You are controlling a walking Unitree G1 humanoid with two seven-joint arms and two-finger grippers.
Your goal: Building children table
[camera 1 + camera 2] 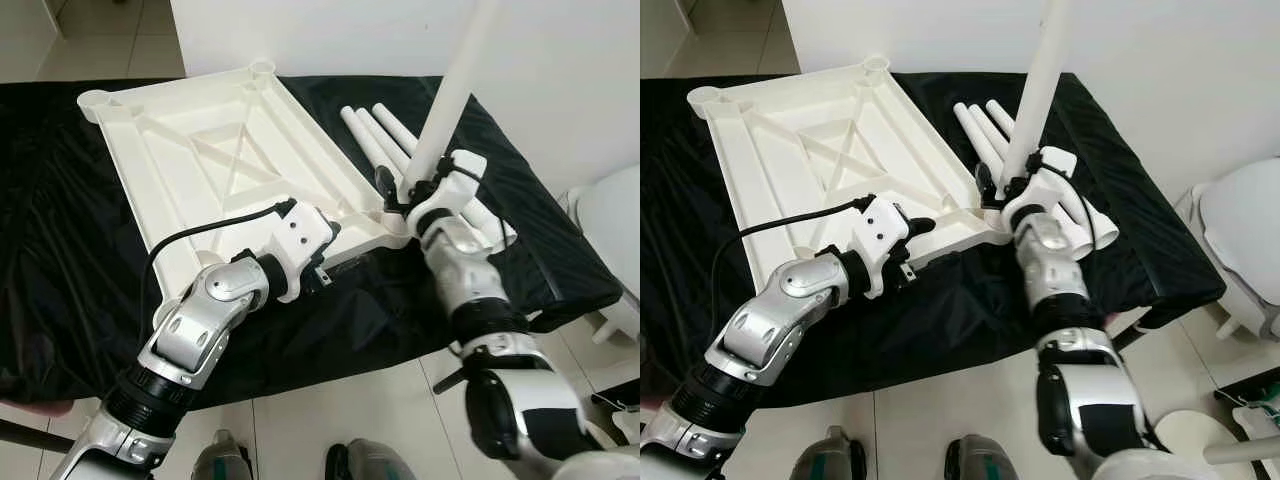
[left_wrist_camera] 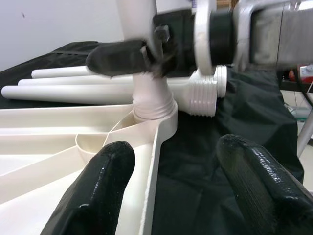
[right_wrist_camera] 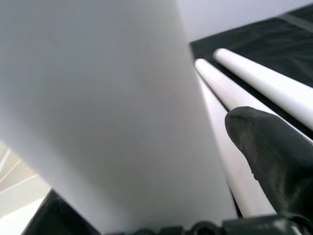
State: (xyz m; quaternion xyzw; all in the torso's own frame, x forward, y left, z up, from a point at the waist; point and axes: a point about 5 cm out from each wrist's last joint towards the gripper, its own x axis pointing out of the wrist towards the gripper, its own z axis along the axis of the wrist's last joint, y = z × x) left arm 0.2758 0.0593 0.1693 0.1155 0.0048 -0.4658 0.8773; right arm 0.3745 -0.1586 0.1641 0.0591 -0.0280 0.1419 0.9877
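white tabletop (image 1: 215, 150) lies upside down on a black cloth (image 1: 60, 250), upper left to centre of frame. right gripper (image 1: 405, 190) is clamped on an upright white leg (image 1: 450, 95) standing in the tabletop's near right corner socket. left gripper (image 2: 178, 183) hangs spread wide with nothing held, at the tabletop's near edge, centre. three spare legs (image 1: 385, 140) lie on the cloth right of the tabletop, behind the upright leg.

White tabletop (image 1: 200, 160) upside down, leg (image 1: 448, 100) upright in corner
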